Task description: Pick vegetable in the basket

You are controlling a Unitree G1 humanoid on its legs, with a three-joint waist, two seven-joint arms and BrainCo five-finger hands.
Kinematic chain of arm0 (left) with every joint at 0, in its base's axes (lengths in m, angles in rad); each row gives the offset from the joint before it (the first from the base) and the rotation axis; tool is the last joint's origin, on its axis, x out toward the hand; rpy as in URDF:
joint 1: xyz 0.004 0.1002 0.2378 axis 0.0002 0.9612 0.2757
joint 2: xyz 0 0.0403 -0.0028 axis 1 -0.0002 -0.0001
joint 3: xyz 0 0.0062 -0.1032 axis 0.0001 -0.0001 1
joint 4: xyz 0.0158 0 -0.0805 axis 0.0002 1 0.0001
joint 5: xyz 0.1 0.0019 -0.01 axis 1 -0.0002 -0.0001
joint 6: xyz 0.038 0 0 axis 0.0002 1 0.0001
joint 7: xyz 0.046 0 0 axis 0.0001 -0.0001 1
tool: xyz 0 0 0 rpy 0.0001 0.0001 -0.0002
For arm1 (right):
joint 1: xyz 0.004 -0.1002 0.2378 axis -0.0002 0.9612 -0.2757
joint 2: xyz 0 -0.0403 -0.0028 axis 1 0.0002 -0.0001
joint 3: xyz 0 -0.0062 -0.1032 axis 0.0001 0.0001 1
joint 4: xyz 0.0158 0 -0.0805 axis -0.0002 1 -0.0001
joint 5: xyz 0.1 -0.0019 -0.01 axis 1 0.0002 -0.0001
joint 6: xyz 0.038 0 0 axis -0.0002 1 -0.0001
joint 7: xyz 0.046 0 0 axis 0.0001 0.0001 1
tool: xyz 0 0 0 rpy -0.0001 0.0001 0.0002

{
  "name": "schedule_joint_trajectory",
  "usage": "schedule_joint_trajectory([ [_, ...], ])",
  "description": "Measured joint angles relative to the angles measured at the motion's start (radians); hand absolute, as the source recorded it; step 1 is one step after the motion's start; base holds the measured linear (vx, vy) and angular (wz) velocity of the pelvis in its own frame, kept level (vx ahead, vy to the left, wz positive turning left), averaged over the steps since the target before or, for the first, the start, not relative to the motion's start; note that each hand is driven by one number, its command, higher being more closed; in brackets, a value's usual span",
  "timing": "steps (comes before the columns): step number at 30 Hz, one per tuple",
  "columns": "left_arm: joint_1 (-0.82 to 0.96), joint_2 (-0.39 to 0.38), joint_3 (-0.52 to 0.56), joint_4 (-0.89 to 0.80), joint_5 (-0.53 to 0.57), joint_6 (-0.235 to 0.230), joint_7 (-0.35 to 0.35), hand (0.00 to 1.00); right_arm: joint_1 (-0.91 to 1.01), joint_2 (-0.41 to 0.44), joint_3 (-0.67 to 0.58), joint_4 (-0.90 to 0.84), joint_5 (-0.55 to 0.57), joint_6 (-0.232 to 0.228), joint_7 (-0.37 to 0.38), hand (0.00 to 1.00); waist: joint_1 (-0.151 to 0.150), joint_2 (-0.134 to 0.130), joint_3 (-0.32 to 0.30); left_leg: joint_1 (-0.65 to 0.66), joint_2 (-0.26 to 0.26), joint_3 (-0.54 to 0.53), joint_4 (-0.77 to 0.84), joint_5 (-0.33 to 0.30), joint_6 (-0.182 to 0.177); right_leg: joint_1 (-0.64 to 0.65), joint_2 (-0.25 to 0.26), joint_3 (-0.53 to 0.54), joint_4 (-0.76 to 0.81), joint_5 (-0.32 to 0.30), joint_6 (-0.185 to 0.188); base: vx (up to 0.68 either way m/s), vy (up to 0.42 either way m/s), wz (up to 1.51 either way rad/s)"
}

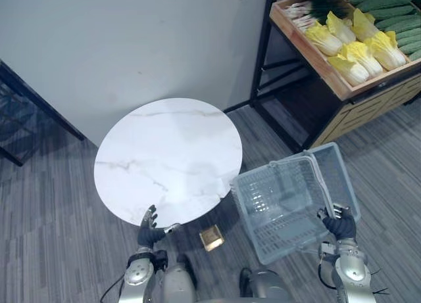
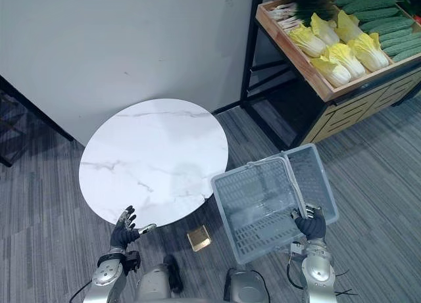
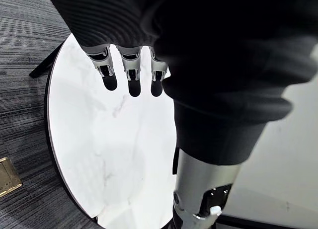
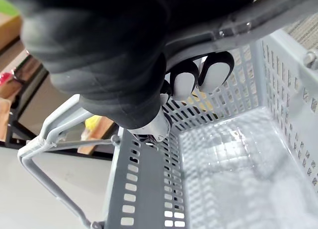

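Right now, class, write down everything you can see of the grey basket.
The basket is pale grey plastic and rectangular, with slotted walls and floor. It is empty. It is held tilted beside the round white table, with its open top showing in the eye views. The right hand curls round both handles together.
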Motion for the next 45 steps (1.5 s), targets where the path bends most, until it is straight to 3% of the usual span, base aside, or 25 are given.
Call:
schedule_joint_trajectory([
  [1,-0.002,0.006,0.001,0.004,0.0,0.0,0.001,0.0,0.0,0.011,-0.007,0.011,0.001,0.0,0.0,1.0,0.001,-0.014,0.002,0.009,-0.012,0.004,-0.037,0.011,-0.025,-0.009,-0.009,0.005,0.001,0.005,0.008,-0.13,0.115,-0.01],
  [2,-0.005,0.006,0.002,0.01,0.0,0.0,0.002,0.0,0.01,0.021,-0.015,0.014,0.008,0.0,0.001,1.0,0.006,-0.029,0.003,0.019,-0.03,0.018,-0.064,0.027,-0.015,-0.009,-0.017,0.018,-0.014,0.03,0.024,-0.09,0.121,-0.14],
  [6,0.012,0.003,0.002,0.057,0.0,0.002,0.002,0.0,0.027,0.027,-0.024,0.033,0.017,0.0,0.001,1.0,0.002,-0.034,0.002,0.04,-0.034,0.069,-0.046,0.02,-0.003,0.005,-0.012,0.069,-0.055,0.077,0.038,-0.02,0.127,-0.4],
  [12,-0.014,0.001,-0.004,0.052,0.001,0.001,0.003,0.0,0.016,0.056,-0.016,0.043,0.036,0.001,0.003,1.0,-0.006,-0.039,0.002,0.102,-0.015,0.253,-0.006,-0.039,0.008,-0.036,0.053,0.24,-0.094,0.148,0.059,-0.04,0.091,-1.06],
  [13,-0.024,0.003,-0.008,0.047,0.001,0.001,0.003,0.0,0.011,0.056,-0.016,0.042,0.036,0.001,0.003,1.0,-0.009,-0.047,0.003,0.122,-0.005,0.311,-0.003,-0.05,0.011,-0.046,0.044,0.204,-0.105,0.132,0.039,-0.09,0.075,-1.33],
  [15,-0.036,0.007,-0.015,0.04,0.003,0.001,0.004,0.0,0.001,0.056,-0.008,0.043,0.036,0.001,0.003,1.0,-0.017,-0.057,0.0,0.156,0.004,0.401,-0.023,-0.053,0.009,-0.065,-0.043,0.001,-0.092,0.128,0.02,-0.03,0.072,-1.44],
  [16,-0.04,0.02,-0.015,0.038,0.003,0.0,0.004,0.0,-0.011,0.055,0.002,0.044,0.036,0.001,0.004,1.0,-0.029,-0.065,-0.001,0.184,0.007,0.475,-0.029,-0.061,-0.001,-0.071,-0.119,-0.191,-0.066,0.129,0.001,0.03,0.008,-1.3],
  [18,-0.048,0.028,-0.019,0.039,0.008,0.001,0.005,0.0,-0.037,0.051,0.001,0.062,0.036,0.001,0.004,1.0,-0.03,-0.069,-0.004,0.218,0.009,0.557,-0.029,-0.065,-0.009,-0.072,-0.186,-0.375,-0.025,0.134,-0.012,0.09,-0.052,-1.47],
  [20,-0.063,0.041,-0.021,0.044,0.007,0.001,0.004,0.0,-0.074,0.043,0.001,0.088,0.035,0.001,0.005,1.0,-0.035,-0.07,-0.006,0.245,0.008,0.588,-0.028,-0.064,-0.009,-0.093,-0.198,-0.437,0.019,0.146,-0.02,0.14,-0.129,-1.52],
  [22,-0.106,0.044,-0.04,0.081,0.008,0.001,0.003,0.0,-0.1,0.013,0.001,0.109,0.035,0.001,0.005,1.0,-0.066,-0.046,-0.007,0.265,0.02,0.596,-0.002,-0.064,-0.01,-0.122,-0.17,-0.383,0.057,0.113,-0.019,0.23,-0.179,-1.24],
  [24,-0.136,0.037,-0.052,0.099,0.01,0.001,0.002,0.0,-0.102,-0.002,0.0,0.12,0.036,0.001,0.007,1.0,-0.08,-0.028,-0.012,0.265,0.095,0.577,0.154,-0.054,0.001,-0.113,-0.122,-0.334,0.072,0.083,-0.024,0.29,-0.173,-1.06],
  [26,-0.139,0.034,-0.07,0.1,0.008,-0.002,0.003,0.0,-0.102,-0.006,0.007,0.122,0.036,0.003,0.009,1.0,-0.073,-0.02,-0.01,0.222,0.194,0.446,0.422,0.082,0.153,-0.05,-0.056,-0.249,0.057,0.052,-0.037,0.29,-0.14,-1.34],
  [27,-0.124,0.032,-0.088,0.099,0.006,-0.006,0.003,0.0,-0.102,-0.019,0.03,0.12,0.038,0.002,0.005,1.0,-0.071,-0.018,-0.011,0.163,0.196,0.297,0.556,0.126,0.134,-0.002,-0.038,-0.198,0.024,0.04,-0.042,0.24,-0.045,-1.2],
  [29,-0.121,0.023,-0.113,0.096,0.0,-0.009,0.005,0.0,-0.104,-0.036,0.043,0.12,0.069,0.0,0.003,1.0,-0.053,-0.016,-0.012,0.024,0.13,0.121,0.669,0.023,0.064,0.039,-0.025,-0.126,0.0,0.017,-0.048,0.28,0.034,-1.17],
  [30,-0.11,0.016,-0.116,0.088,0.0,-0.009,0.012,0.0,-0.11,-0.036,0.05,0.12,0.08,0.0,0.003,1.0,-0.039,-0.021,-0.009,-0.054,0.085,0.061,0.666,-0.028,0.072,0.077,-0.025,-0.087,-0.022,0.012,-0.044,0.29,0.073,-1.03],
  [32,-0.081,0.01,-0.117,0.062,0.0,-0.009,0.028,0.0,-0.115,-0.04,0.063,0.119,0.089,-0.003,0.003,1.0,-0.016,-0.037,-0.004,-0.142,0.032,0.046,0.557,-0.062,0.072,0.13,-0.044,-0.037,-0.043,-0.003,-0.018,0.35,0.148,-0.77],
  [34,-0.063,0.003,-0.117,0.032,0.001,-0.009,0.042,0.0,-0.116,-0.048,0.065,0.122,0.097,-0.003,0.0,1.0,-0.014,-0.032,-0.001,-0.211,-0.035,0.043,0.362,-0.051,0.056,0.181,-0.081,-0.022,-0.065,-0.028,0.02,0.42,0.25,-0.33],
  [35,-0.055,-0.003,-0.115,0.003,0.001,-0.009,0.049,0.0,-0.116,-0.059,0.063,0.126,0.099,-0.001,-0.001,1.0,-0.005,-0.025,-0.003,-0.227,-0.087,0.035,0.184,-0.016,0.018,0.202,-0.099,-0.001,-0.07,-0.048,0.048,0.29,0.221,-0.31],
  [36,-0.047,-0.007,-0.114,-0.015,0.001,-0.01,0.053,0.0,-0.115,-0.069,0.066,0.13,0.099,-0.001,-0.001,1.0,0.008,-0.011,-0.009,-0.23,-0.101,0.027,0.085,0.012,-0.002,0.205,-0.097,0.011,-0.07,-0.059,0.063,0.4,0.283,-0.72],
  [37,-0.027,-0.013,-0.109,-0.039,0.004,-0.018,0.07,0.0,-0.117,-0.083,0.077,0.143,0.095,0.0,0.0,1.0,0.028,0.006,-0.02,-0.222,-0.118,0.015,0.032,0.124,0.062,0.219,-0.091,0.052,-0.075,-0.08,0.084,0.48,0.324,-0.75],
  [39,-0.024,-0.013,-0.087,-0.043,0.01,-0.022,0.084,0.0,-0.112,-0.082,0.098,0.158,0.086,0.0,0.002,1.0,0.026,-0.016,-0.044,-0.226,-0.17,0.01,0.085,0.086,0.137,0.263,-0.14,0.071,-0.127,-0.095,0.106,0.56,0.336,-0.31],
  [40,-0.031,-0.014,-0.079,-0.043,0.014,-0.024,0.085,0.0,-0.108,-0.074,0.101,0.171,0.083,0.0,0.002,1.0,0.022,-0.047,-0.056,-0.222,-0.206,0.024,0.094,0.041,0.164,0.252,-0.187,0.079,-0.064,-0.108,0.131,0.56,0.283,0.14],
  [42,-0.039,-0.012,-0.08,-0.042,0.019,-0.024,0.085,0.0,-0.112,-0.066,0.1,0.193,0.069,0.007,0.006,1.0,0.009,-0.07,-0.056,-0.186,-0.248,0.034,0.089,-0.009,0.181,0.143,-0.236,0.113,0.207,-0.076,0.204,0.54,0.245,0.11],
  [43,-0.027,-0.007,-0.083,-0.041,0.021,-0.021,0.084,0.0,-0.113,-0.061,0.101,0.216,0.057,0.017,0.011,1.0,0.003,-0.082,-0.053,-0.115,-0.271,0.039,0.069,-0.027,0.198,0.086,-0.257,0.138,0.404,-0.031,0.271,0.56,0.169,-0.07],
  [45,-0.012,-0.001,-0.099,-0.041,0.022,-0.016,0.086,0.0,-0.114,-0.064,0.113,0.262,0.032,0.027,0.022,1.0,0.003,-0.075,-0.051,0.01,-0.283,0.04,0.008,-0.054,0.199,0.027,-0.257,0.102,0.603,-0.054,0.205,0.6,0.118,-0.18],
])
